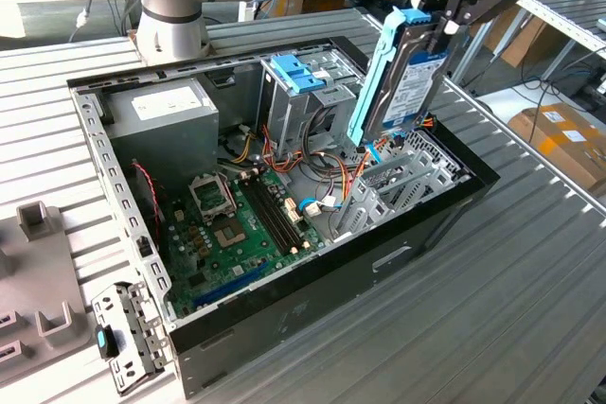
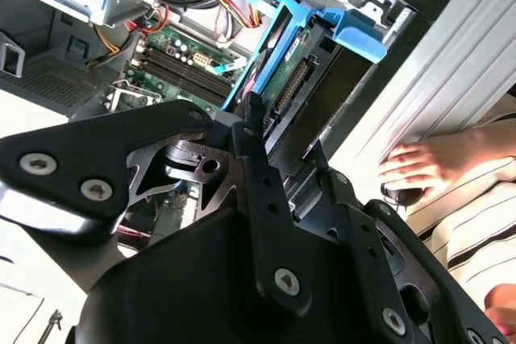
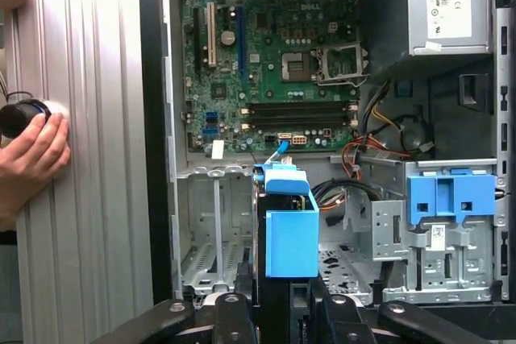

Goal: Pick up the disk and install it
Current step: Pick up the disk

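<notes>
Bright, even light; blown-out white glare in second wrist view; case [image 1: 284, 319] interior shadowed.

One open black metal computer case [image 1: 312, 324] is being counted on one slatted grey metal table [image 1: 530, 281]. Inside the case, one green circuit-covered motherboard [image 1: 241, 234] and one boxy grey metal power supply [image 1: 166, 106] are being tallied. One flat grey-metal, light-blue-railed disk [image 1: 417, 73] and one black metal gripper [image 1: 443, 24] are being counted. One blue plastic bracket [image 1: 296, 71] and one person's hand [image 3: 32, 155] are being added.
</notes>
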Robot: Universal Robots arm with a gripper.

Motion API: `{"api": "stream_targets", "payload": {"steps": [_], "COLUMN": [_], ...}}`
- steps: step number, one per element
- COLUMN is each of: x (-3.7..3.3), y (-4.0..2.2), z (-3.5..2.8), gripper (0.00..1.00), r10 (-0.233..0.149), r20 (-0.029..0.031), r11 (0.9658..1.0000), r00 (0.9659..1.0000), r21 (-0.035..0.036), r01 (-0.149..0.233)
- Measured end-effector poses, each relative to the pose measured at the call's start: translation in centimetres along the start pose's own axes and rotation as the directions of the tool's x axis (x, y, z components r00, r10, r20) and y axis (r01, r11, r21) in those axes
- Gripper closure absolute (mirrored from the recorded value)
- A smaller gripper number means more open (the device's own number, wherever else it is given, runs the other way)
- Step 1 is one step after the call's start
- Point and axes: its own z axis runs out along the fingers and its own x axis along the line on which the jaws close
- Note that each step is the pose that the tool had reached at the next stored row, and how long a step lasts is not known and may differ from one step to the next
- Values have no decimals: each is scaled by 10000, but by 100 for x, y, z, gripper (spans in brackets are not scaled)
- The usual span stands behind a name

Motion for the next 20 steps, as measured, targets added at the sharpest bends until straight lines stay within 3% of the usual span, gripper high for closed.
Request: {"api": "stream_targets", "payload": {"steps": [1,4,9,11,12,13,14,15,18,20], "x": [64,170,300,348,358,371,377,379,387,386], "y": [-7,-17,-33,-41,-42,-43,-43,-43,-51,-101], "z": [2,5,8,8,9,10,10,10,10,10], "gripper": [65,65,65,65,65,65,65,65,65,65], "r10": [4,12,30,37,40,46,50,51,49,51], "r20": [3,8,51,143,248,511,675,703,705,704], "r11": [10000,10000,10000,10000,10000,10000,10000,10000,10000,10000], "r00": [10000,10000,10000,9999,9997,9987,9977,9975,9975,9975], "r21": [0,0,-3,-6,-11,-22,-30,-30,-31,-31], "r01": [-4,-12,-30,-37,-40,-45,-48,-49,-47,-49]}}
